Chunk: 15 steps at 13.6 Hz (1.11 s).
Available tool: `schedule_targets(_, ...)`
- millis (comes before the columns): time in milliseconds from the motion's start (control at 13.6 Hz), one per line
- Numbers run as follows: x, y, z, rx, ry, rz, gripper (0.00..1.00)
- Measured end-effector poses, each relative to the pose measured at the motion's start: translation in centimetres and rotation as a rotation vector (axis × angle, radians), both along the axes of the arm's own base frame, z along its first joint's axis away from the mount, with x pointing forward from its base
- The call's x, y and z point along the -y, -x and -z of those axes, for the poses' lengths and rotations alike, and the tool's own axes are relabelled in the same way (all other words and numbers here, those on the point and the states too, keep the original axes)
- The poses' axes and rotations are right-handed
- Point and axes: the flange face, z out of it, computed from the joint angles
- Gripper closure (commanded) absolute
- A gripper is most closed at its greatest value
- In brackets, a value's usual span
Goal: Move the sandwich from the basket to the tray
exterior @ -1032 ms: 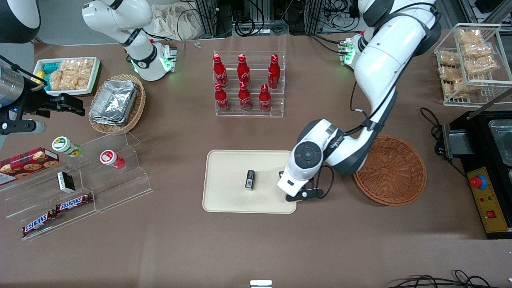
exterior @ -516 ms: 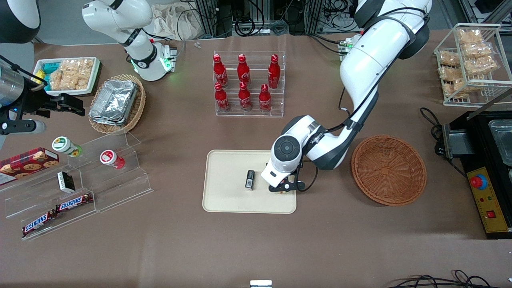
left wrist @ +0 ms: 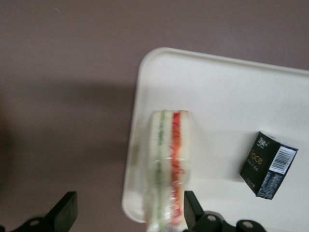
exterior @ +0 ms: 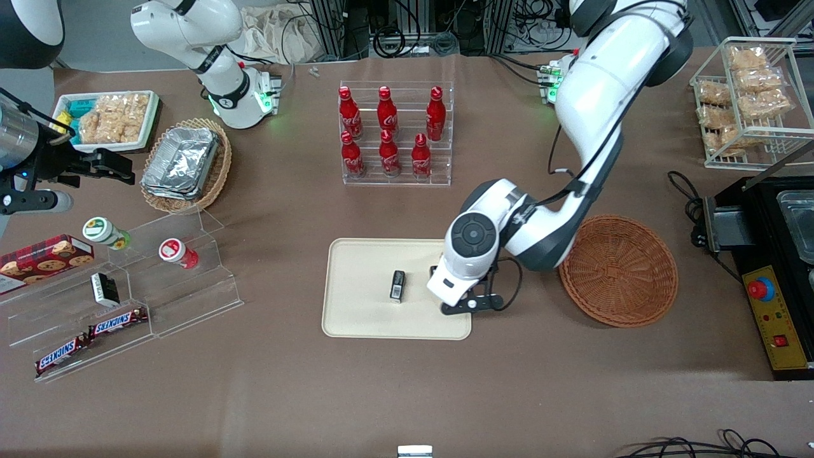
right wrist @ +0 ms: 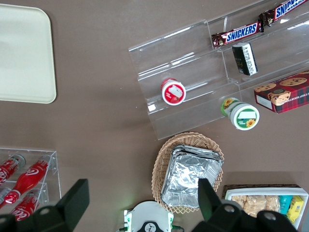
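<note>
The sandwich (left wrist: 169, 159), a clear-wrapped wedge with red and green filling lines, rests on the cream tray (left wrist: 222, 96) close to one rounded corner. My left gripper (left wrist: 129, 205) is open, its black fingers (left wrist: 67, 212) spread wide on either side of the sandwich, one finger close against its red-filling side. In the front view the gripper (exterior: 459, 304) hangs over the tray (exterior: 362, 280) at the edge nearest the reddish-brown basket (exterior: 620, 270), and the wrist hides the sandwich there. No food shows in the basket.
A small black box (exterior: 397, 285) lies on the tray beside the sandwich. A clear rack of red bottles (exterior: 394, 137) stands farther from the front camera than the tray. Acrylic shelves with snacks (exterior: 127, 280) and a foil-container basket (exterior: 184, 165) lie toward the parked arm's end.
The wrist rose a little. The black box has not moved.
</note>
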Motion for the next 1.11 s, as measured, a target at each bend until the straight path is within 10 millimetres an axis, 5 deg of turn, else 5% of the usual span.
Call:
schedule_targets(442, -10.9, 0.5, -12.8, -0.007, -0.09, -0.113, 0.02)
schedule_targets(737, -21.6, 3.3, -20.3, -0.011, 0.009, -0.086, 0.01)
schedule_targets(884, -27.1, 5.1, -22.6, 0.002, 0.014, -0.055, 0.01)
schedule_targets(1105, -33.4, 6.5, -23.4, -0.001, 0.006, -0.004, 0.01)
